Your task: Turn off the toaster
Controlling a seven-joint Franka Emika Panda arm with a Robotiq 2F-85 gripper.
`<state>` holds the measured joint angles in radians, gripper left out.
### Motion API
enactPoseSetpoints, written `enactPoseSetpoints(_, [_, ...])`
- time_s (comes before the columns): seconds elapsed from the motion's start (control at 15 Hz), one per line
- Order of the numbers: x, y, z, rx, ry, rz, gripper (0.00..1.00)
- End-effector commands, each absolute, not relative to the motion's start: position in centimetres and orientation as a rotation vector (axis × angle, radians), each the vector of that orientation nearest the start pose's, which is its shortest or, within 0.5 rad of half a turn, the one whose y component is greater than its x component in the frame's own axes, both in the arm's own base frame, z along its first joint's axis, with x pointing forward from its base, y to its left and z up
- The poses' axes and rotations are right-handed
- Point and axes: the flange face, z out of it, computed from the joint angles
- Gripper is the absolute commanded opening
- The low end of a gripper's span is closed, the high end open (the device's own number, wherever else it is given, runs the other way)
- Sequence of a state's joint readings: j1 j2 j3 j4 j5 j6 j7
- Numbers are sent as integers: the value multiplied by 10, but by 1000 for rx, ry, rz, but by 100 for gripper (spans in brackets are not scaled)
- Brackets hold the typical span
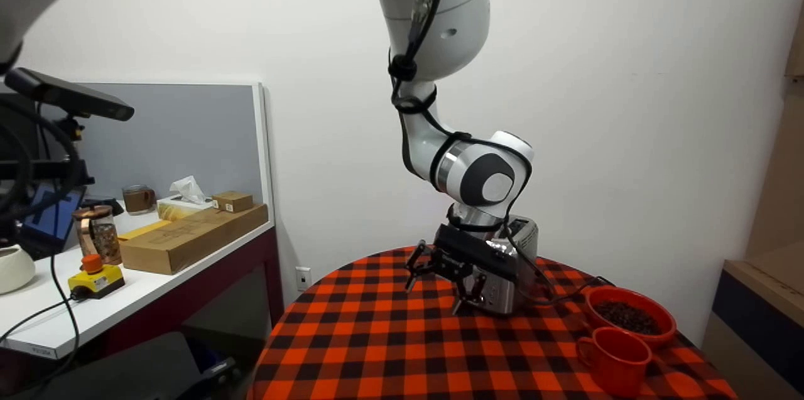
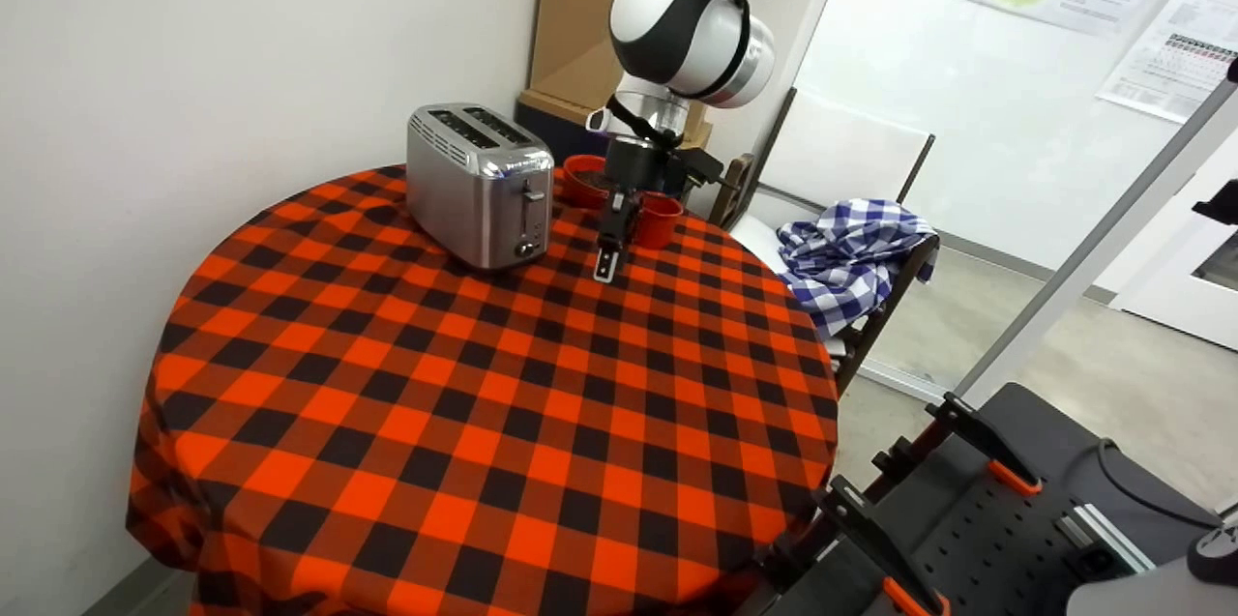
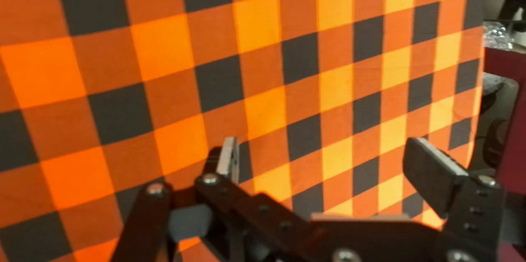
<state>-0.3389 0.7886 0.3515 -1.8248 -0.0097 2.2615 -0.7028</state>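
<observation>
Hanging over the round table point(image 2: 435, 423), the gripper point(image 3: 322, 149) has its two fingers point(image 3: 431, 179) well apart, with red-and-black tablecloth point(image 3: 263, 68) showing through the gap between them in the wrist view. The toaster point(image 2: 474, 195), a shiny silver box with two dark slots point(image 2: 464, 129) along its top, stands upright at about twelve o'clock on the table in an exterior view, close to the wall point(image 2: 242, 45). Its lever point(image 2: 533, 197) sits in the upper part of the end face, and a dark knob point(image 2: 525, 249) is at six o'clock from it. From the toaster, the gripper there lies at about four o'clock, with a gap between the two.

In an exterior view, the gripper and the arm point(image 1: 461, 23) block part of the toaster, which shows at two o'clock from the fingers. A red mug point(image 1: 622, 365) stands at four o'clock from the toaster, its handle point(image 1: 579, 350) pointing to nine, and a red bowl point(image 1: 662, 338) of small dark bits point(image 1: 628, 317) stands at twelve from the mug, just behind; whether they touch I cannot tell. Between nine and ten o'clock from the table, a white desk point(image 1: 113, 304) bears a long cardboard box point(image 1: 201, 237) and a yellow button box point(image 1: 99, 279). At two o'clock in an exterior view, a chair point(image 2: 856, 152) holds a blue-and-white checked cloth point(image 2: 856, 253).
</observation>
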Motion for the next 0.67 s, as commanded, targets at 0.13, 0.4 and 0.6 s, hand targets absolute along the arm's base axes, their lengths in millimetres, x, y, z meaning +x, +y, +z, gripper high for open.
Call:
enactPoseSetpoints(0.13, [539,9,158,-2734,-470,315,100])
enactPoseSetpoints(0.4, [500,-3,198,-2800,-187,227,100])
enactPoseSetpoints(0.6, [474,-19,226,-2885,-12,185,100])
